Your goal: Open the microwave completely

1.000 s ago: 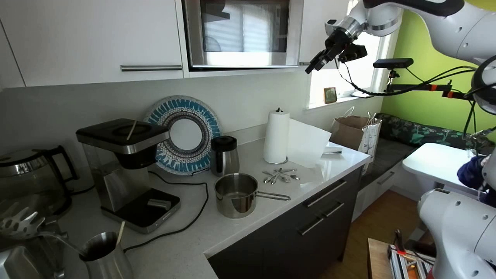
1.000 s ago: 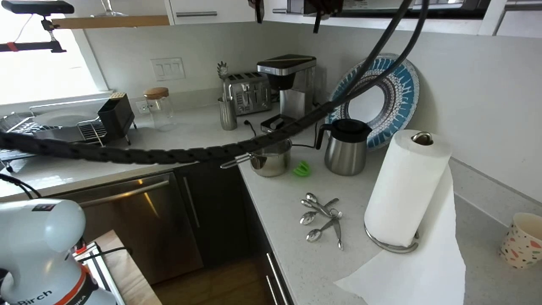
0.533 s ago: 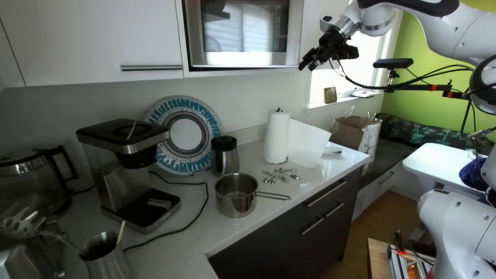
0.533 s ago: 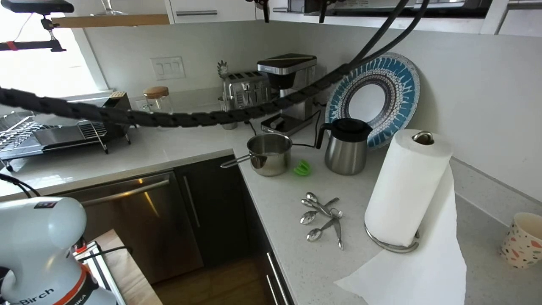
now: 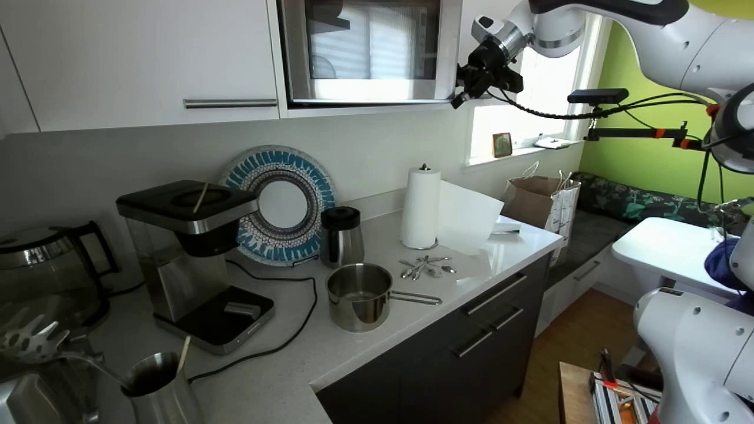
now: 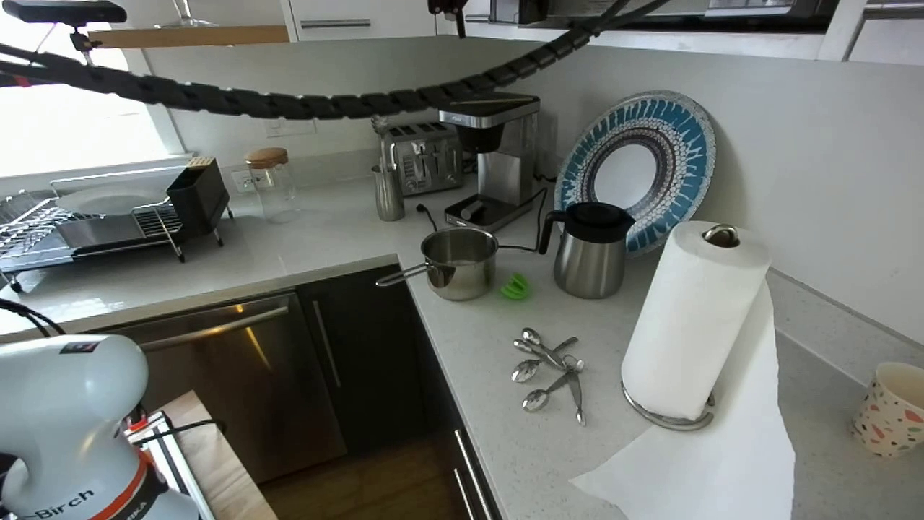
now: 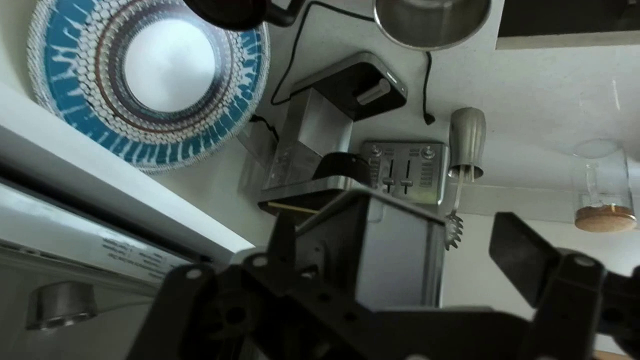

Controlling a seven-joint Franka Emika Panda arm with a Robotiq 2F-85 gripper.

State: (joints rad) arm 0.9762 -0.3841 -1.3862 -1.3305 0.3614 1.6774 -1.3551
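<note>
The stainless-steel microwave (image 5: pixel 374 38) with its dark window sits in the white cabinetry. In an exterior view its door (image 6: pixel 504 10) stands ajar and swings out from the cabinet. In the wrist view the door's free edge (image 7: pixel 395 250) lies between my fingers, and the microwave body (image 7: pixel 100 240) is at lower left. My gripper (image 7: pixel 395 230) is open around that edge, one finger on the dark inner side and one on the outside. I cannot tell if either finger touches. In an exterior view the gripper (image 5: pixel 461 87) is at the door's right edge; another exterior view cuts it off.
Below on the counter stand the coffee machine (image 5: pixel 188 218), a steel pot (image 5: pixel 357 300), a steel carafe (image 5: pixel 341 241), a paper towel roll (image 5: pixel 420 206) and a patterned blue plate (image 5: pixel 283 203). The arm's cable (image 6: pixel 289 106) hangs across an exterior view.
The gripper has moved toward the microwave's right edge, and its fingers now stand around the door edge. The arm's cable has risen. The door has not visibly moved.
</note>
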